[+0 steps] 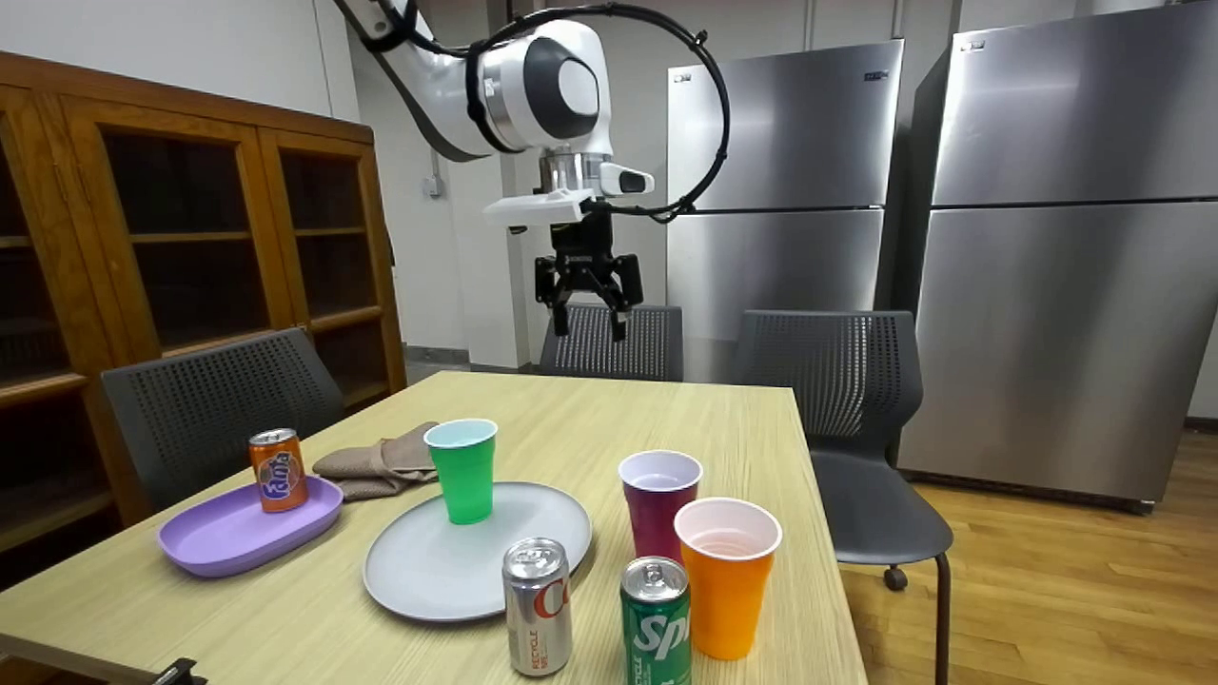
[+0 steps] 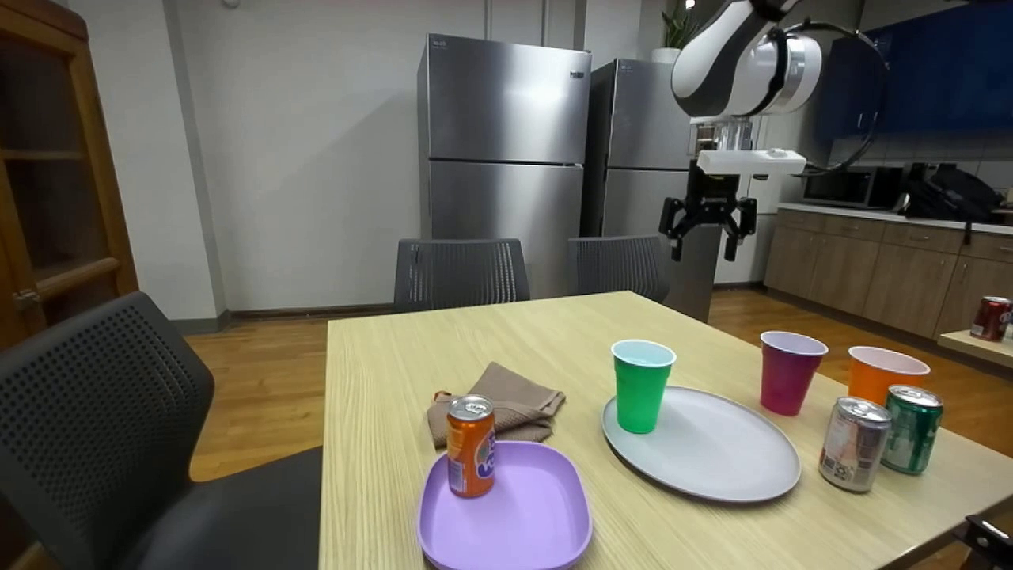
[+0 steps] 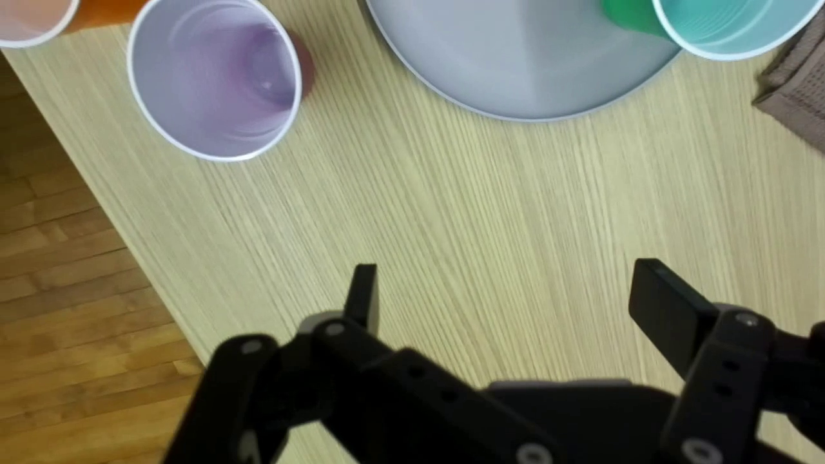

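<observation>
The 2 black fingers (image 3: pixel 667 316) hang spread and empty above the wood-grain tabletop (image 3: pixel 490 212), nearest a maroon plastic cup (image 3: pixel 216 77) and a green plastic cup (image 1: pixel 464 480). The latter stands on a round grey plate (image 1: pixel 419 571), presumably to catch drips.

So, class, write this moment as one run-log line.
hand: open, empty, above table; maroon cup: beside gray plate; green cup: on gray plate
</observation>
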You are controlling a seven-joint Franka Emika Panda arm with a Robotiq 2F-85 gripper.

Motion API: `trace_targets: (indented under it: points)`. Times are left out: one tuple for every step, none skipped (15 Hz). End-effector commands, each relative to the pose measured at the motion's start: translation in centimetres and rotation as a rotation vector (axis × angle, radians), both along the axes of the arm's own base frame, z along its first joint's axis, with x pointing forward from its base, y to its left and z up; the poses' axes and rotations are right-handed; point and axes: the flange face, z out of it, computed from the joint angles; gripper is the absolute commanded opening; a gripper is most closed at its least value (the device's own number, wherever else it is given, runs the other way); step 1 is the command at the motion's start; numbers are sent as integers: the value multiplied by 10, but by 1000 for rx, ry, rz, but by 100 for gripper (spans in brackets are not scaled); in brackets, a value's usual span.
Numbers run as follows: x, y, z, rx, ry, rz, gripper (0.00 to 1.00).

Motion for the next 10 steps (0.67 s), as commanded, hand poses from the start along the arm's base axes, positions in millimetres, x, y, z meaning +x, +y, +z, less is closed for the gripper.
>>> trace_targets:
  points:
    - [-8,-12,-8,10,30,-63,100]
    - [-10,-16,-14,12,29,-79,100]
    - [-12,-19,-17,13,36,-89,100]
    - [-14,-24,-23,10,38,-103,100]
    - [-17,-27,-29,9,48,-111,100]
    - [-20,-29,-35,7,57,-120,100]
    - [-23,-33,-41,3,61,-133,100]
    - [-26,-35,-47,6,73,-143,100]
    - [-29,-38,-53,7,81,-155,100]
    - [-32,-41,-59,8,91,-167,100]
